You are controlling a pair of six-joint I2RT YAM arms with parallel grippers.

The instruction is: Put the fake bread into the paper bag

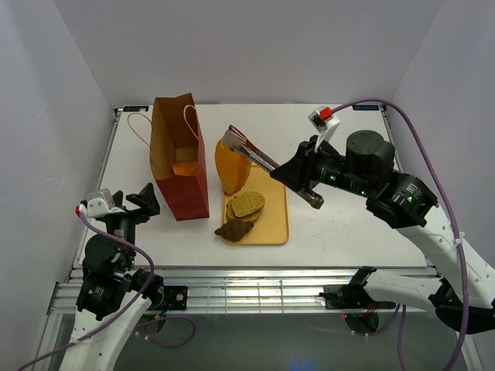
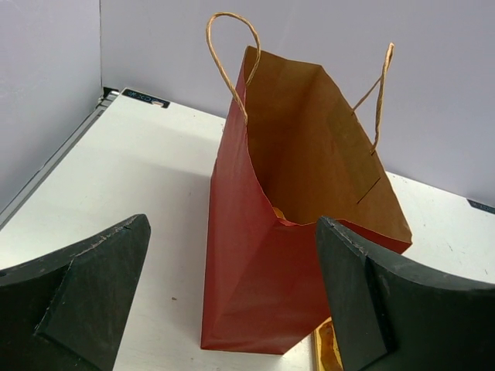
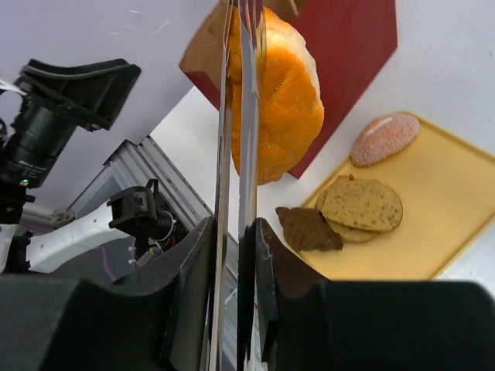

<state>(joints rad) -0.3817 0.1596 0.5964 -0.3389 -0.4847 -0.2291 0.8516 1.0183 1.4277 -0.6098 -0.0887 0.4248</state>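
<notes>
- The orange loaf (image 1: pixel 231 168) is the piece in play: it is pinched between the blades of the silver tongs (image 1: pixel 254 151), just to the right of the paper bag (image 1: pixel 179 166) and over the far left corner of the yellow tray (image 1: pixel 272 220). It looks lifted, though I cannot tell for sure that its lower end is off the tray.
- Its long axis runs nearly upright and at a steep angle to the tongs. The upper end sits up by the blade tips and leans toward the bag, and the lower end points down at the tray.
- The right gripper (image 3: pixel 230 263) has its jaws clamped on the tongs' handles, squeezing the blades onto the loaf.
- The bag stands upright on the desk (image 1: pixel 340 232), its mouth open upward and both cord handles raised. A yellow-orange piece (image 1: pixel 186 167) shows inside, so at least one piece seems to be in.
- Left to do, as I judge it: carry the loaf over the mouth and let it go.
- After that come the speckled slices (image 1: pixel 247 205), the brown croissant (image 1: pixel 234 229) and the pink oval roll (image 3: pixel 384 137), all lying on the tray.
- The task looks early to midway.
- The left gripper (image 1: pixel 147 199) waits near the bag's near side, jaws apart and holding nothing.
</notes>
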